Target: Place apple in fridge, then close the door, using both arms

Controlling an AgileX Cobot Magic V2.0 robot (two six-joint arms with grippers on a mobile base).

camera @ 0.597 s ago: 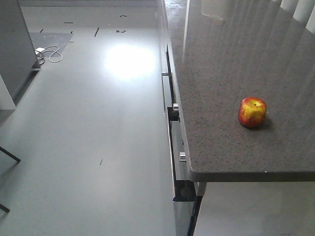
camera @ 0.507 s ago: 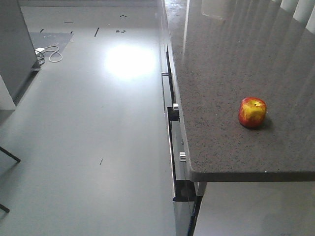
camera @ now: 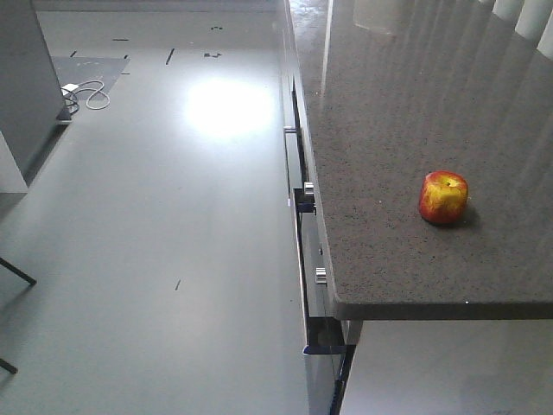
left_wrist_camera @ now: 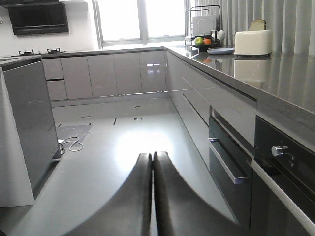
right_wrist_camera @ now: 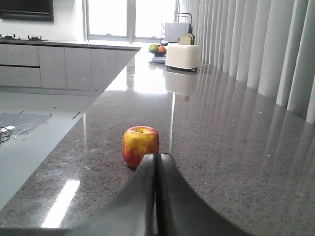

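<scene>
While small round red-yellow apple [camera: 443, 198] sits untouched on speckled grey stone countertop [camera: 389, 121], near its edge — pick-up not yet begun. Black right gripper [right_wrist_camera: 157, 157] aims at it, fingers together; left gripper [left_wrist_camera: 152, 156] merely shut. Next — spread right fingers, advance.

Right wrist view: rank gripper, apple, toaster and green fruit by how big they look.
1. Right gripper, shut, fills the foreground.
2. Apple.
3. Toaster, slightly smaller on screen, but it stands much farther back.
4. Green fruit, farthest and tiny.
</scene>
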